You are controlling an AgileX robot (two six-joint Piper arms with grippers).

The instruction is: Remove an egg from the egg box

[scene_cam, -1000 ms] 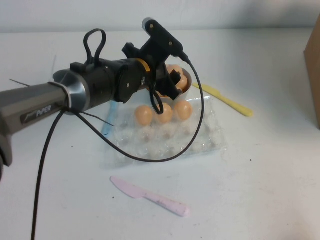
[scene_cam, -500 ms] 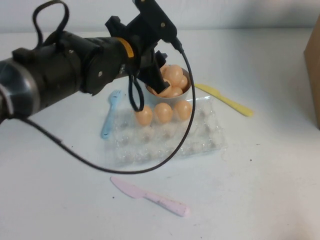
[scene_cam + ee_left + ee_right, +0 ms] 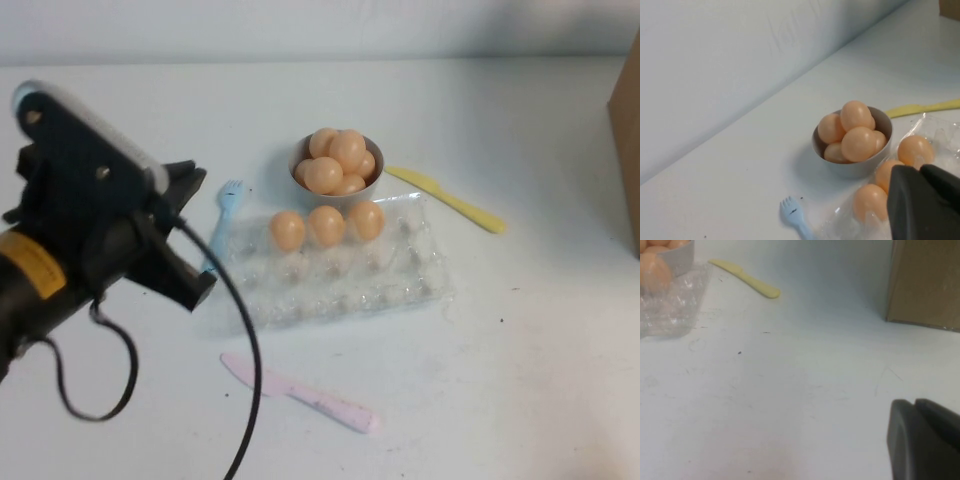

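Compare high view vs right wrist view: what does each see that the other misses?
High view only: the left arm with its shut left pincer pulled back left of the egg box, three eggs in the box's far row, the blue fork and pink knife.
Right wrist only: the right pincer, shut, empty, over bare table near the cardboard box.
Both: the bowl of eggs, the egg box, the yellow knife and the cardboard box.
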